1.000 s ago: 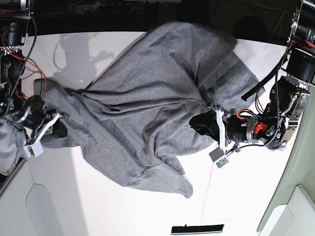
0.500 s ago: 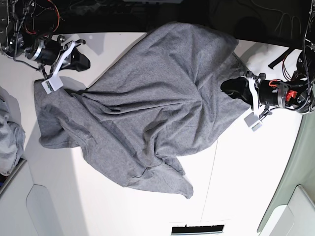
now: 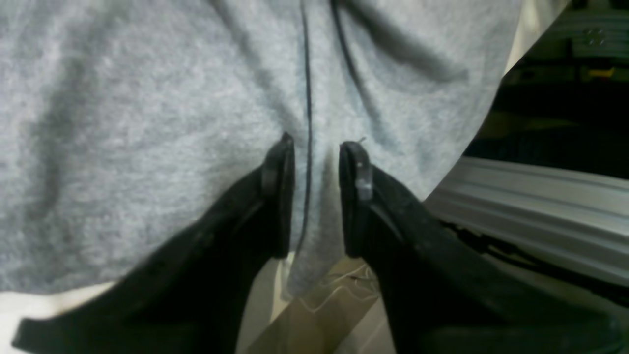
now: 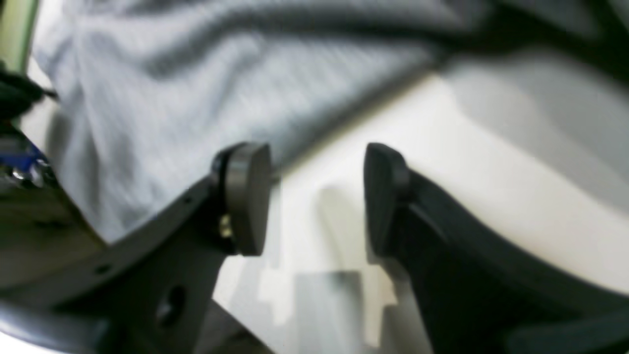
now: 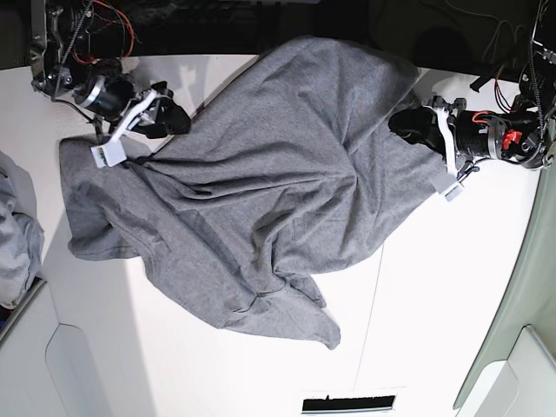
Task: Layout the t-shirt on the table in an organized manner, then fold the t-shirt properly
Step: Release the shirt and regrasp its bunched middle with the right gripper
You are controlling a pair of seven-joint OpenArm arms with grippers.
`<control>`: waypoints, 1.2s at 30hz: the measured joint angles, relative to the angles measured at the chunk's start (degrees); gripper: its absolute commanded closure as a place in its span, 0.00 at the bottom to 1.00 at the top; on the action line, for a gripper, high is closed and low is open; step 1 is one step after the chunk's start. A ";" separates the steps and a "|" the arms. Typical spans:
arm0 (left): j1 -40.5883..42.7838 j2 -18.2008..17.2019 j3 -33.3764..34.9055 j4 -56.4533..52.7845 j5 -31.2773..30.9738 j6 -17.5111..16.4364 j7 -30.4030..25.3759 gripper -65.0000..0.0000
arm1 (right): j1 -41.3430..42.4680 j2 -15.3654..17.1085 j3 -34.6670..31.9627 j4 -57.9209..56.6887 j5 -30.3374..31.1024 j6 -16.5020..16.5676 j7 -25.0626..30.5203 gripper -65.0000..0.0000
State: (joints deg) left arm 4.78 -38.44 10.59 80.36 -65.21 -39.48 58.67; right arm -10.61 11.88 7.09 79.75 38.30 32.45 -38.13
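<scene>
Jaws, left gripper [image 3: 317, 152]: nearly closed, a narrow gap only, with a fold of the t-shirt [image 3: 147, 123] and its dark seam line beneath the two black fingers [image 3: 277, 187], nothing caught between them. Cloth edge hangs down past the fingertips, over the table's border.

Jaws, right gripper [image 4: 317, 191]: parted wide, nothing between them; bare white table [image 4: 491, 196] shows in the gap. Left pad lies at the shirt's edge; the view is too blurred to tell whether it touches.

T-shirt [image 5: 261, 182], heather grey: spread crumpled across the middle of the table [image 5: 434, 304], unfolded, with long diagonal creases. One lobe reaches toward the base view's lower middle; the upper edge lies at the dark far border of the tabletop.

Left gripper [image 5: 408, 123], base view: at the shirt's right-hand edge, arm lying low and roughly level.

Right gripper [image 5: 169, 117], base view: at the shirt's upper left edge, just above the corner that spreads leftward.

Cloth pile [image 5: 16, 234], lighter bluish grey: at the left edge of the base view, apart from the shirt.

Thin dark seam [image 5: 372, 313]: runs across the tabletop right of the shirt's lower lobe.
</scene>
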 measured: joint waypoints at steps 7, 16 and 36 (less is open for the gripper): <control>0.13 -0.11 -0.02 0.02 0.00 0.00 0.24 0.71 | -0.44 -4.24 -8.96 0.00 1.05 0.55 -0.70 0.70; 0.26 -0.50 -3.98 2.82 -0.50 0.00 1.09 0.72 | 2.21 -10.01 -11.37 3.34 -0.44 0.00 2.60 1.00; 1.86 -0.59 -10.75 5.20 -0.63 0.00 0.37 0.72 | 27.17 -20.15 -12.98 -4.94 -14.93 -1.60 0.98 0.43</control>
State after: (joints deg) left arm 6.63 -39.03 -0.16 85.56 -65.84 -39.48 59.05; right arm 16.56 -8.27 -5.89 74.81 23.38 30.85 -37.15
